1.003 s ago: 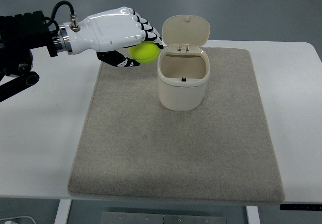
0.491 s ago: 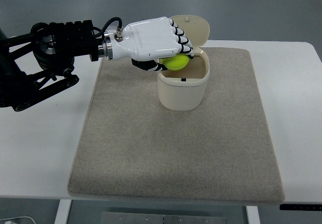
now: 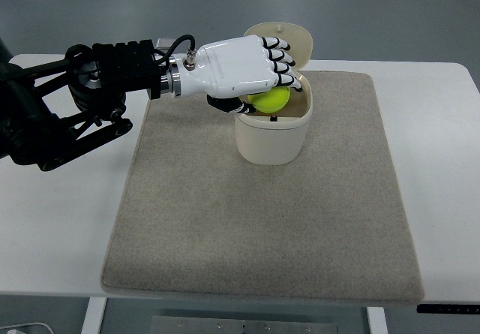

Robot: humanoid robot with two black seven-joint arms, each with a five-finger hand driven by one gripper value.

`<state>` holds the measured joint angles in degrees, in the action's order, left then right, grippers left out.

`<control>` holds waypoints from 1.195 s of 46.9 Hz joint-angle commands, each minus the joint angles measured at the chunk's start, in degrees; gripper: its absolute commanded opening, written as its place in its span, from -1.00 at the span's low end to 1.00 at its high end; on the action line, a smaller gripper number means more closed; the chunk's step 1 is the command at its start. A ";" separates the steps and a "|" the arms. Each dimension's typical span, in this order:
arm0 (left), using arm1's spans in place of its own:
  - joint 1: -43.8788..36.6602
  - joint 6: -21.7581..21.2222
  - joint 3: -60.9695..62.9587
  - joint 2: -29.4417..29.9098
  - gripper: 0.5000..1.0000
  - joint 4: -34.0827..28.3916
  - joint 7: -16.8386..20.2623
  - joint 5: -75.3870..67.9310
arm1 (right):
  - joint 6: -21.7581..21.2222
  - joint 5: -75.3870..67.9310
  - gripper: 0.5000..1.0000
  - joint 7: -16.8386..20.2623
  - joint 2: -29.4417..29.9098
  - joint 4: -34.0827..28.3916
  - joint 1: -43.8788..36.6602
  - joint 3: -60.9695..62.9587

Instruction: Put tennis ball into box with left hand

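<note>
A cream box (image 3: 270, 140) with its hinged lid (image 3: 283, 40) flipped up stands on the grey mat (image 3: 262, 221). My left hand (image 3: 259, 86) reaches in from the left and hovers over the box's open mouth. Its fingers are opening above a yellow-green tennis ball (image 3: 271, 100), which sits partly below the rim. The hand covers the left half of the opening. The right hand is out of view.
The mat lies on a white table (image 3: 60, 221). My black left forearm and its linkage (image 3: 67, 109) stretch over the table's left side. A grey floor shows beyond the table's far edge.
My left hand has carried the tennis ball rightward from beside the box to over its opening, and the ball now sits lower, at the box's mouth.
</note>
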<state>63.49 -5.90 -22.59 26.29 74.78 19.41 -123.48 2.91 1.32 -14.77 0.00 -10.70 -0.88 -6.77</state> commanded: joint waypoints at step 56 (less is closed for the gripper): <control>-4.95 22.07 3.43 22.76 0.98 -6.84 -0.42 100.69 | -0.01 0.00 0.75 -0.08 0.00 0.06 0.00 0.00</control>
<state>58.84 14.41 -19.14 49.11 70.26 19.30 -30.32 2.93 1.32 -14.78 0.00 -10.69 -0.88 -6.77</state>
